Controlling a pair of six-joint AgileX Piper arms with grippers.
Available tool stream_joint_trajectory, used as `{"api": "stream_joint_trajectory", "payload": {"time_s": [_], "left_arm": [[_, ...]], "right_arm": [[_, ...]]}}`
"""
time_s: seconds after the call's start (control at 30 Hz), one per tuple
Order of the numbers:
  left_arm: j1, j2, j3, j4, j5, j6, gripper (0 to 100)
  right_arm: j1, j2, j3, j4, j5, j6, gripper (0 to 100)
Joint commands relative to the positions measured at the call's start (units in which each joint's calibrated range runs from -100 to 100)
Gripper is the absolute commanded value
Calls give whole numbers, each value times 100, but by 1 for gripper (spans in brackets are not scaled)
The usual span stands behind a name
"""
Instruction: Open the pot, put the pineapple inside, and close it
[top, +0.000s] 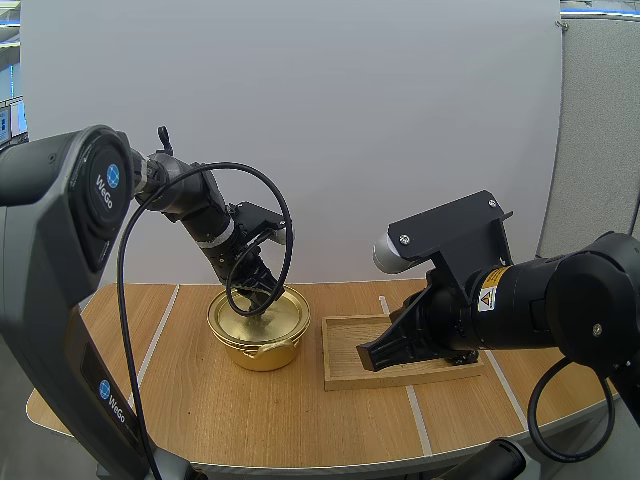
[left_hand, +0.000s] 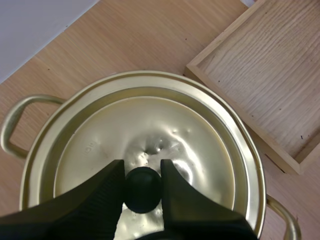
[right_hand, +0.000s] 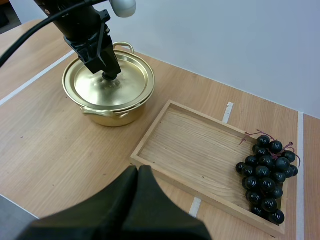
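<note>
The pot (top: 262, 352) is set on the tabletop (right_hand: 60, 150) just beside the wooden tray (right_hand: 195, 145), with its lid (left_hand: 150, 125) seated in the rim. The left hand (left_hand: 143, 170) is clamped on the lid's small black knob (left_hand: 143, 191), one finger on each side. The right hand (right_hand: 138, 170) is held over the tabletop at the tray's near edge, its fingers pressed together on nothing. The fruit at hand is a bunch of grapes (right_hand: 267, 172), laid at one end of the tray. The lid is judged thin, stiff, light and slick, so the knob is the only sound hold and a straight lift is called for. The grapes are judged soft and loosely joined. A gentle hold across the bunch is advised, since berries could be crushed or shed.
</note>
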Motion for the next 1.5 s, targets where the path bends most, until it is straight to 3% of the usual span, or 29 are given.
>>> {"api": "stream_joint_trajectory", "payload": {"time_s": [0.0,0.37,0.43,0.5,0.57,0.63,0.67,1.03,1.47], "left_arm": [[-7,191,10,-97,-129,80,0],[-7,276,10,-97,-61,115,0],[-7,276,10,-97,-61,115,6],[-7,233,10,-86,-61,115,25],[-7,150,10,-86,-61,115,55],[-7,36,10,-97,-78,115,92],[-7,-15,-2,-97,-78,74,100],[-7,-1227,-78,-2,330,1,100],[-7,-3944,-78,19,1850,-202,100]], "right_arm": [[-41,-56,18,0,11,7,0],[-41,-56,18,0,11,7,0],[-41,-56,18,0,11,7,0],[-41,-56,18,0,11,7,0],[-41,-56,18,0,11,7,0],[-41,-56,18,0,11,7,0],[-41,-56,18,0,11,7,0],[-41,-56,18,0,11,7,0],[-48,-56,18,0,11,7,0]]}}
